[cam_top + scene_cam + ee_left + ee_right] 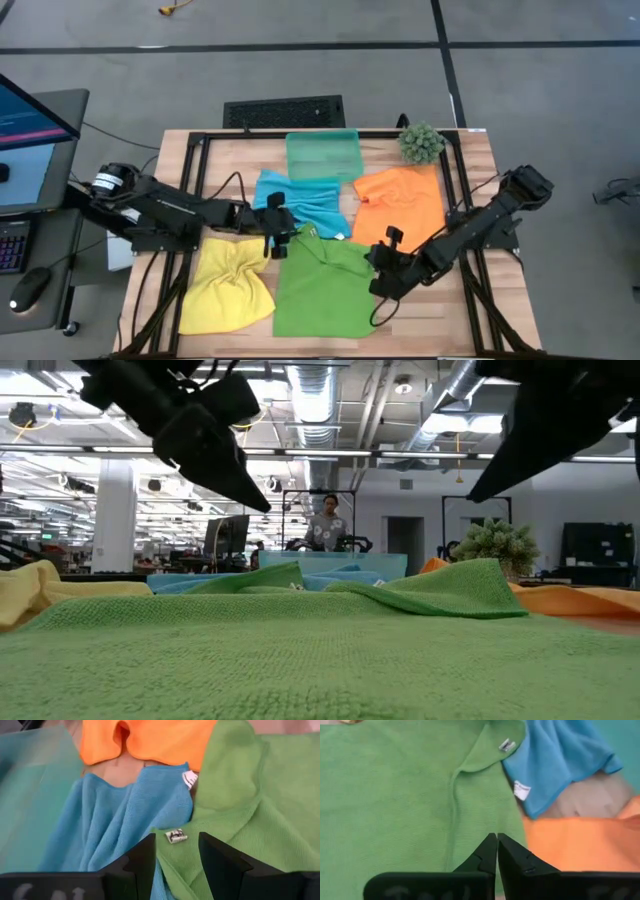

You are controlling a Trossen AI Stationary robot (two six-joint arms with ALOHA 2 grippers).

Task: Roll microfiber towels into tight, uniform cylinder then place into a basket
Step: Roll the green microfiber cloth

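A bright green towel (320, 285) lies spread at the table's near middle, with a fold running across it and a tagged far-left corner (176, 836). The yellow towel (230, 285) lies crumpled to its left. The blue towel (300, 200) and the orange towel (400, 200) lie behind it. The blue one's far edge lies against the teal basket (322, 155). My left gripper (176, 847) hangs open above the green towel's tagged corner. My right gripper (496, 836) hovers shut above that towel's right edge, with nothing between its fingers.
A spiky green plant ball (421, 143) stands at the far right, beside the orange towel. Black frame rails (190, 190) run along the table's sides. A side table with a monitor, a keyboard and a mouse (28, 288) stands to the left. A person (325, 525) stands far behind.
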